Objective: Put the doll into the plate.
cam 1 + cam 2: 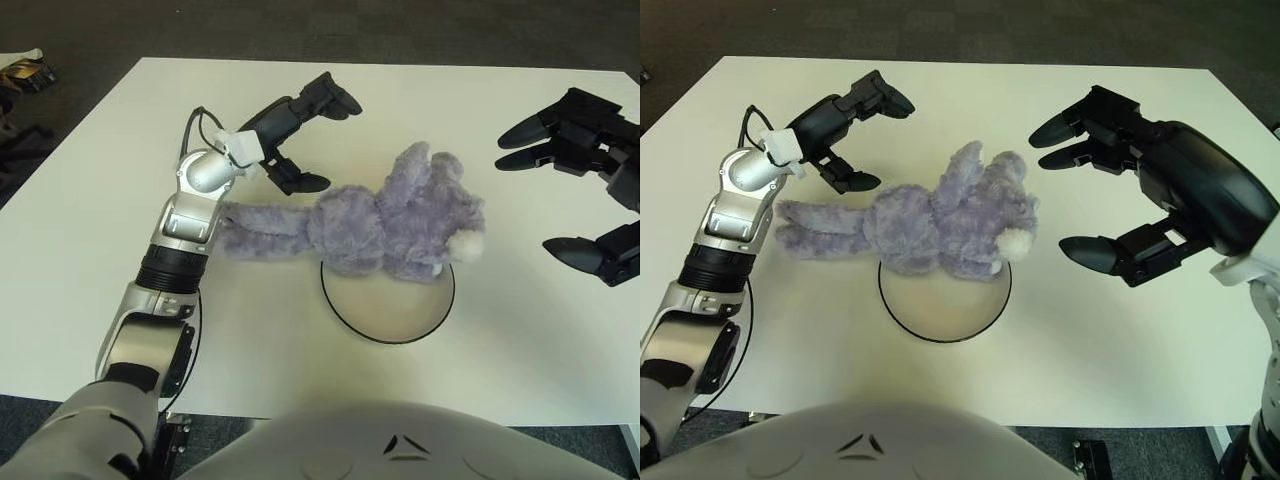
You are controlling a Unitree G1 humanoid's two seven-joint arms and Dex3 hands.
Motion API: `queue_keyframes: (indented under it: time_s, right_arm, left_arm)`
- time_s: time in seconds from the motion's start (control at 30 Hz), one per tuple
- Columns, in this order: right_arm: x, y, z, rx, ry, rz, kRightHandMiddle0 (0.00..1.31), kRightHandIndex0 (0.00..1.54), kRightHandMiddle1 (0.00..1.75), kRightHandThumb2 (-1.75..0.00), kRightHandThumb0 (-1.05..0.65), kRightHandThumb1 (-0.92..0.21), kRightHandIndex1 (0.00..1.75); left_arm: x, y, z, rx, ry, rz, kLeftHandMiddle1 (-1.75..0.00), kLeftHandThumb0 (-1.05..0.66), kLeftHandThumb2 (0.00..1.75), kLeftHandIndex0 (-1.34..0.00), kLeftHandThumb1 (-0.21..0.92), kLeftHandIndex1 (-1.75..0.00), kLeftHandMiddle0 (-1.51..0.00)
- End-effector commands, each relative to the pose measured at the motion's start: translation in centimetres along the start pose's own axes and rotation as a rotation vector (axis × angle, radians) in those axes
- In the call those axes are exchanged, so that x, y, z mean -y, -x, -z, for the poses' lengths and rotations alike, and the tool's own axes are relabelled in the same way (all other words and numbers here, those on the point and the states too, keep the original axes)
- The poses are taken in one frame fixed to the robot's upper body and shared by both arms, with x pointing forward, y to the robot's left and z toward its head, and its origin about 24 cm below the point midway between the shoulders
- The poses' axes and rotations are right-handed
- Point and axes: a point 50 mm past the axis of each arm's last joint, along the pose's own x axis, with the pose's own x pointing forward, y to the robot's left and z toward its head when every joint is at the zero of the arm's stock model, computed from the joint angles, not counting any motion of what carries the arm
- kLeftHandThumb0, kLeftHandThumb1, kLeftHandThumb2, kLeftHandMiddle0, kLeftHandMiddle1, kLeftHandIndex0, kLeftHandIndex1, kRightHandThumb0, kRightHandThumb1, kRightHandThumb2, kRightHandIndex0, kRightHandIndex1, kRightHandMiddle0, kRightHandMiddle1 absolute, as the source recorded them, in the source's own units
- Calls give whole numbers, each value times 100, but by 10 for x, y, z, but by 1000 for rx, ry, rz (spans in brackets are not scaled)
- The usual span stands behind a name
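Hovering above the worktop point(100, 150), our left robot hand point(300, 135) has its fingers spread wide and holds nothing; its upper fingers reach toward the far edge while the lower finger point(297, 182) sits just beyond the doll's outstretched ears, apart from the fur as far as we can tell. Our right robot hand point(1140, 195) shows near the right edge, fingers likewise spread and empty, well apart from the doll. We see the grey-purple plush doll point(385, 225) lying on its side near the middle of the worktop, its rump with the pale tail toward the right edge and its long ears stretched toward the left edge. Its body overlaps the far rim of the round, dark-rimmed plate point(390, 310), which lies toward the near edge; most of the plate remains uncovered.
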Motion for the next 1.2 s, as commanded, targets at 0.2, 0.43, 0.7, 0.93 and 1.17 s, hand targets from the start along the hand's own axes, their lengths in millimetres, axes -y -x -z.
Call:
queue_keyframes:
  time_s: [0.2, 0.43, 0.7, 0.93, 1.17]
  right_arm:
    - [0, 1, -2, -9, 13, 3, 8, 38, 117, -105, -40, -28, 64]
    - [0, 1, -2, -9, 13, 3, 8, 38, 117, -105, -40, -28, 64]
    - [0, 1, -2, -8, 13, 3, 8, 38, 117, -105, -40, -28, 64]
    - [0, 1, -2, -8, 13, 3, 8, 38, 117, -105, -40, -28, 65]
    - [0, 1, -2, -8, 13, 3, 8, 38, 117, -105, -40, -28, 65]
  left_arm:
    - [-10, 4, 5, -24, 46, -174, -114, -37, 105, -8, 35, -129, -22]
    - [-13, 8, 12, -43, 78, -262, -124, -30, 108, -12, 39, -138, -31]
    - [-17, 14, 18, -81, 109, -322, -123, -30, 109, -13, 42, -145, -34]
    - [-17, 17, 24, -97, 121, -380, -125, -32, 100, -19, 50, -153, -34]
    - [-16, 22, 34, -127, 159, -481, -147, -4, 78, -23, 68, -170, -45]
